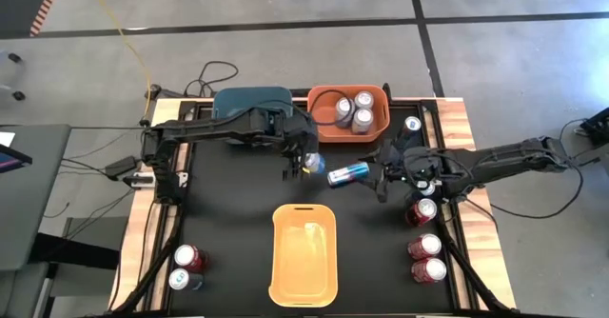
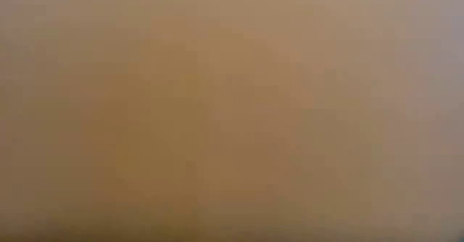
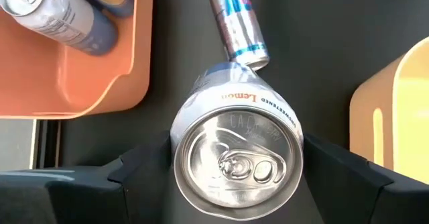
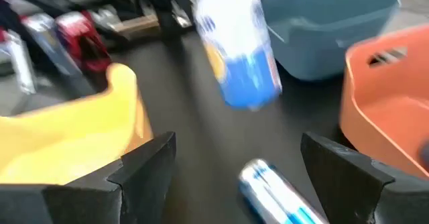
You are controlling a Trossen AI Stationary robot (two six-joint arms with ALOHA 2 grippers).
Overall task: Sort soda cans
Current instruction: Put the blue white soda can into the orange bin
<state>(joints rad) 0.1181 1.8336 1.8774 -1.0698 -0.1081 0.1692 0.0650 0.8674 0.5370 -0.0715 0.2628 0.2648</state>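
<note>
My left gripper (image 1: 306,162) is over the table's middle, shut on a blue-and-white soda can (image 3: 234,158), which also shows blurred in the right wrist view (image 4: 240,49). A blue can (image 1: 348,173) lies on its side on the black table just right of it. My right gripper (image 1: 379,177) is open and level, its fingers standing on either side of the lying can's near end (image 4: 271,190) without touching it. Silver cans (image 1: 354,110) stand in the orange bin (image 1: 381,128). My left gripper pinches the can's upper wall (image 3: 179,140) between its two fingers (image 3: 144,170), one on each side just below the silver top. The fingers come from above, pointing down. The can stands upright in the hold and, in the right wrist view, looks clear of the table.
A blue bin (image 1: 249,101) stands at the far side beside the orange bin, a yellow bin (image 1: 304,253) at the near middle. Red cans (image 1: 424,247) stand at the right edge, a red can (image 1: 189,257) and a blue can (image 1: 184,280) at the near left. The low view is blocked.
</note>
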